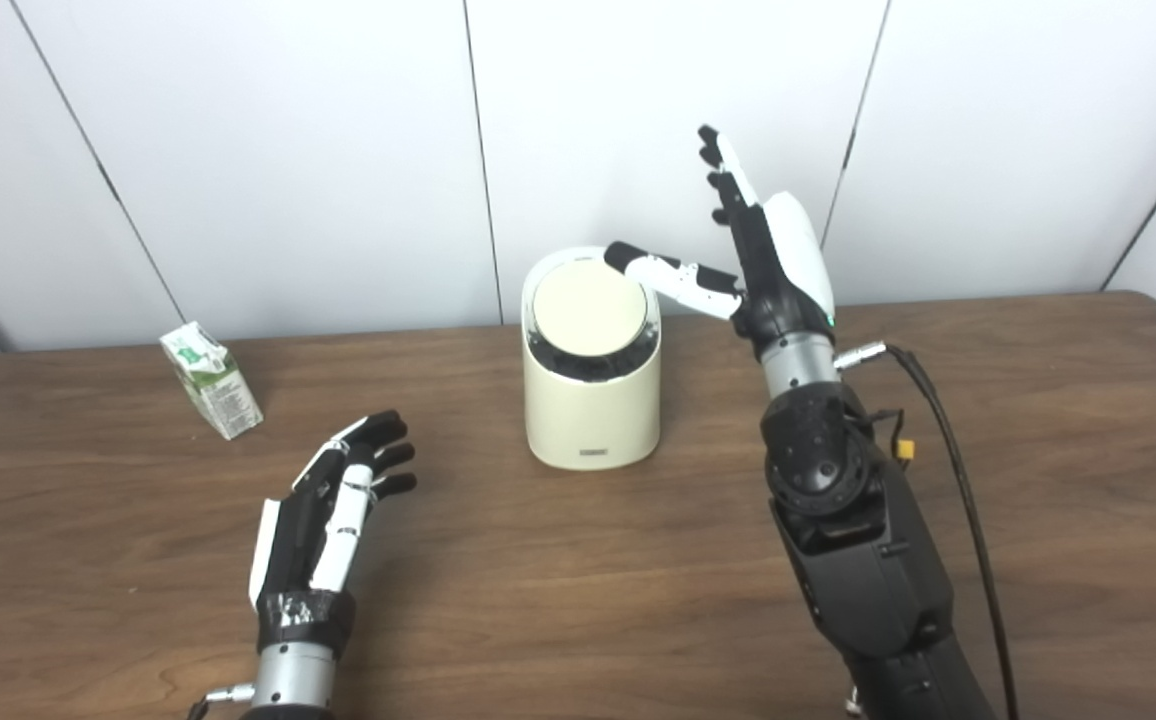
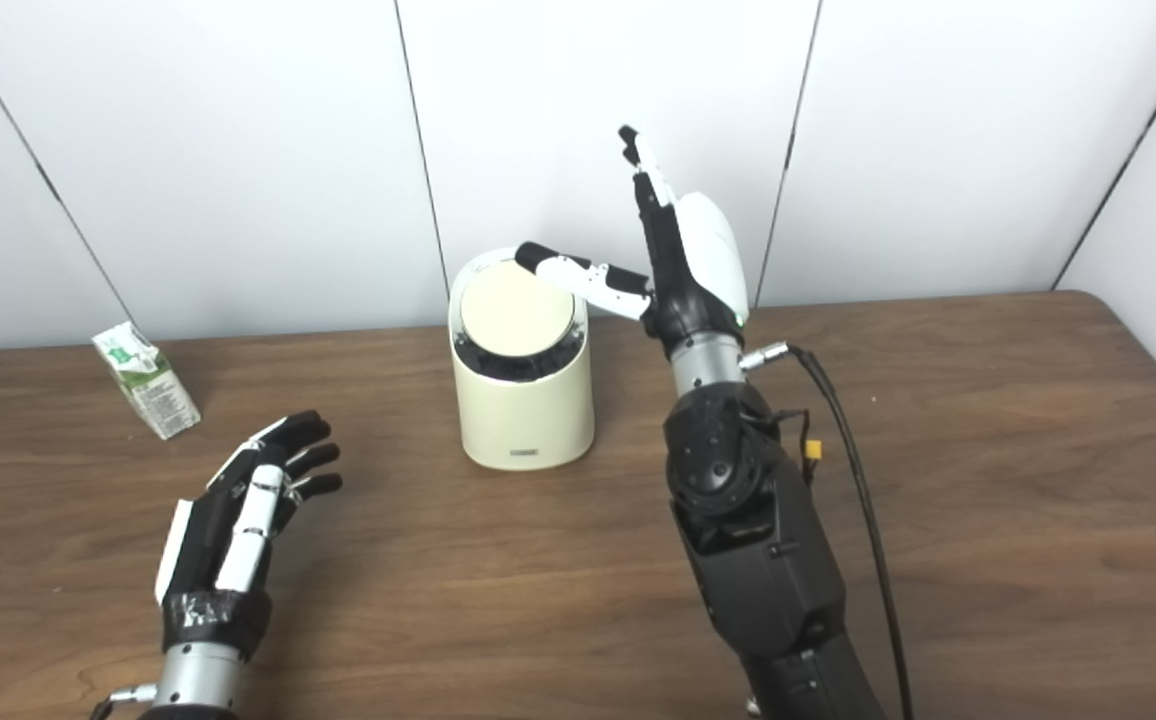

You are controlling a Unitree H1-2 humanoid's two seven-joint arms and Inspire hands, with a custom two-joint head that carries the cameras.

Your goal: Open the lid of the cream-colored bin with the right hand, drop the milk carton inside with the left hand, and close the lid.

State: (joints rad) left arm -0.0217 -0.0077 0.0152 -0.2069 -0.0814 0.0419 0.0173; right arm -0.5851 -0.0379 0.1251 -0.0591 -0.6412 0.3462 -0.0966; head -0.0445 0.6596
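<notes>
The cream-colored bin (image 1: 593, 400) stands upright mid-table with its round lid (image 1: 588, 308) down. My right hand (image 1: 763, 255) is raised just right of the bin, open, fingers pointing up and thumb stretched over the lid's back right rim. Whether the thumb touches the lid I cannot tell. The small green-and-white milk carton (image 1: 211, 380) stands tilted at the far left of the table. My left hand (image 1: 333, 510) hovers open over the table in front of the carton and left of the bin, holding nothing.
The brown wooden table (image 1: 1038, 450) ends against a white panelled wall (image 1: 288, 150) behind the bin. A black cable (image 1: 948, 440) hangs from my right wrist along the forearm.
</notes>
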